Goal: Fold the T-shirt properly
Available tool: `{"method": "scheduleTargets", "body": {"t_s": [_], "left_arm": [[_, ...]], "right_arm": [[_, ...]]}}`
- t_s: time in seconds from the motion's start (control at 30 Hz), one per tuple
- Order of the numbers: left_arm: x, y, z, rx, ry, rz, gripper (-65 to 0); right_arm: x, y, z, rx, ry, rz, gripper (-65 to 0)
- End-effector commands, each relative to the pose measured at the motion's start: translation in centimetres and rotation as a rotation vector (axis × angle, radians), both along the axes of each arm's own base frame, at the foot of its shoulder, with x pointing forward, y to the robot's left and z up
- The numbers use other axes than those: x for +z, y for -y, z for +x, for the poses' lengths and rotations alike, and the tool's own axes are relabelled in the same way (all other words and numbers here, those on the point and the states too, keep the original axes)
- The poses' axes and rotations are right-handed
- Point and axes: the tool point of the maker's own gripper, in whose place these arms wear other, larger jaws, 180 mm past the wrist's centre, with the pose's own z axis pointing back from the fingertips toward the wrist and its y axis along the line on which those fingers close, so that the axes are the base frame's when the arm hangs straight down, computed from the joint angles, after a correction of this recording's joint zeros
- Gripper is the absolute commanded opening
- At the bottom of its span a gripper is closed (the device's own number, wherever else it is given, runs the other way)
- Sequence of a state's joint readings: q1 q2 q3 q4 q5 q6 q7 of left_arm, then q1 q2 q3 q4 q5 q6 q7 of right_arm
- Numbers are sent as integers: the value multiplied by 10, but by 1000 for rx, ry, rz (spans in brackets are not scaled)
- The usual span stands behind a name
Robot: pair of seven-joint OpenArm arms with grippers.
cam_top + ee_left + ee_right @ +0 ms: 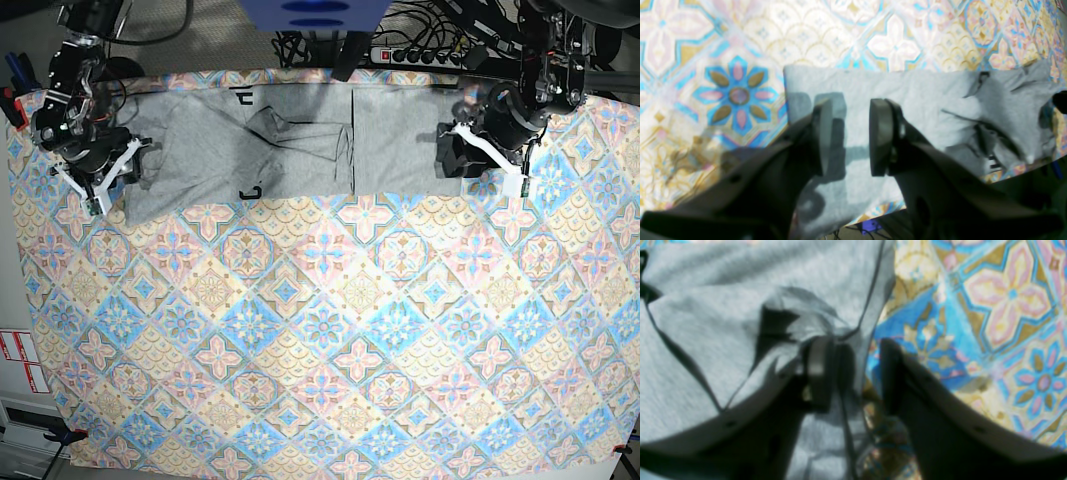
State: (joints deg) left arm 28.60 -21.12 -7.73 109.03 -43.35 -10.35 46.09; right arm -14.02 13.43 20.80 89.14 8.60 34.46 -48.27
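Note:
The light grey T-shirt (300, 140) lies crumpled along the far edge of the table, with bits of black lettering showing at its folds. In the left wrist view its flat end (907, 100) lies under my left gripper (851, 136), which is open and empty well above the cloth; in the base view this gripper (455, 160) is at the shirt's right end. My right gripper (855, 373) is open over the shirt's (706, 340) other edge, one finger (820, 370) on the cloth, the other over the tablecloth. It shows at the left end in the base view (130, 165).
The pastel diamond-patterned tablecloth (320, 350) covers the whole table. A power strip with cables (430, 50) lies behind the far edge, close to the shirt. The table's far edge shows in the left wrist view (880, 213).

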Motion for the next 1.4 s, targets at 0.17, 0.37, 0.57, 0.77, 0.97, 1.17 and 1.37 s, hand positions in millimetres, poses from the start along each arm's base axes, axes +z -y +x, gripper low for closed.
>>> {"method": "scheduleTargets", "body": {"t_s": [0.17,0.37,0.57,0.77,0.97,1.17,1.37], "left_arm": [[7,-1,5,-4,31,0,-459],[7,-1,5,-3,29,0,-459],[7,-1,6,-3,32,0,-459],[7,-1,6,-2,31,-2,-459],[7,-1,6,-1,31,-3,-459],[7,0,6,0,31,-4,-459],[7,0,6,0,31,-4,-459]], "right_arm": [[7,7,2,-3,7,-15,-356],[27,-5,15,-25,71,155,-354],[48,-11,26,-25,138,276,-352],[51,-13,29,-19,145,293,-352],[43,-23,26,3,116,305,-352],[41,-23,35,-6,120,318,-353],[19,-18,29,-58,63,354,-354]]}}
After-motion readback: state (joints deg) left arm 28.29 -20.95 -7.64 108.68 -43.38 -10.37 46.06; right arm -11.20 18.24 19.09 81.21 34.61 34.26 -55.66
